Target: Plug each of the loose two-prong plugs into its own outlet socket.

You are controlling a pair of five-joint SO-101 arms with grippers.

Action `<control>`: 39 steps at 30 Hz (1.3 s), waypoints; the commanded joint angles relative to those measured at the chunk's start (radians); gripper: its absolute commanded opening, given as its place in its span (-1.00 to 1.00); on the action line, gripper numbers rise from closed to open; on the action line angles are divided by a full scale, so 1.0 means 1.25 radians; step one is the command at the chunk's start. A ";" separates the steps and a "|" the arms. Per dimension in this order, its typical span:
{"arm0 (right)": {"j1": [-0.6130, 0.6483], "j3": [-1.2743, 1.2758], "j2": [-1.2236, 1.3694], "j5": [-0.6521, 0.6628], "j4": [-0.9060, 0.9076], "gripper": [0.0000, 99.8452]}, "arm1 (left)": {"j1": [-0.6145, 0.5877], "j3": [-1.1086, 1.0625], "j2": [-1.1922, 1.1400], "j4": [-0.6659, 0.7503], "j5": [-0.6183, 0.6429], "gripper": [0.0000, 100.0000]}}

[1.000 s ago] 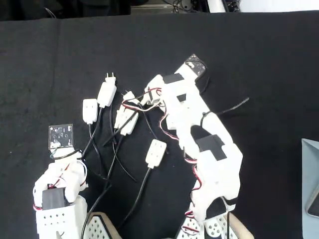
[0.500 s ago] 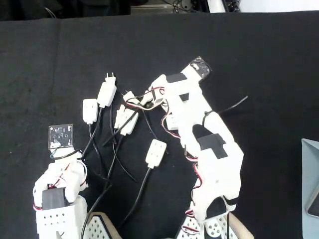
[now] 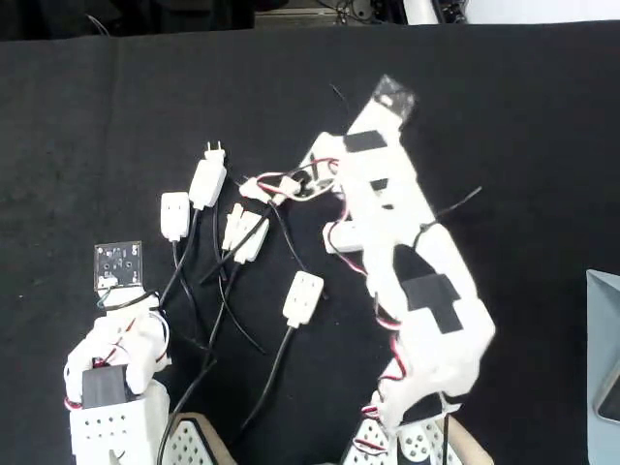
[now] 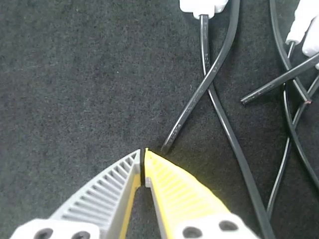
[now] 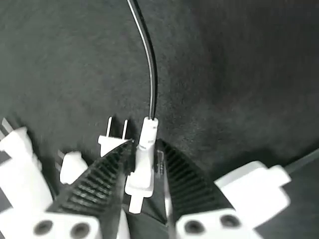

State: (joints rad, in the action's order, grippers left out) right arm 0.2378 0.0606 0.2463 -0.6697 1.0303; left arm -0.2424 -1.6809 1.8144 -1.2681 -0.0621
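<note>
1. Black felt-like cloth covers the whole tabletop. It has a fuzzy, matte weave, seen close in both wrist views.
2. Pale blue-grey flat-sided object sits on the cloth at the right edge of the high view, cut off by the frame. Can't tell what it is.
3. Dark flat item lies on or against that blue-grey object and is only partly seen.
4. White surface strip runs beyond the cloth's far edge, top right.
5. Dark tangle of cables lies past the far edge, near the top middle.
6. Tan rounded piece sits at the near edge.
</note>
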 commanded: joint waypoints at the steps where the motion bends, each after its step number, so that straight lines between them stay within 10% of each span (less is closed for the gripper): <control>1: -0.010 -0.021 -0.117 0.179 0.093 -0.98 | 0.003 -0.014 0.001 -0.002 -0.002 -0.94; 17: -0.124 0.172 -0.170 0.835 0.347 -0.98 | 0.004 -0.014 0.001 -0.002 -0.002 -0.94; 39: -0.131 0.306 -0.163 0.911 0.344 -0.81 | 0.003 -0.014 0.001 -0.002 -0.002 -0.94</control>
State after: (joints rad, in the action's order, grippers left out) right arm 0.0829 0.4442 0.0836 0.4641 1.4492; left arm -0.2424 -1.6809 1.8144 -1.2681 -0.0621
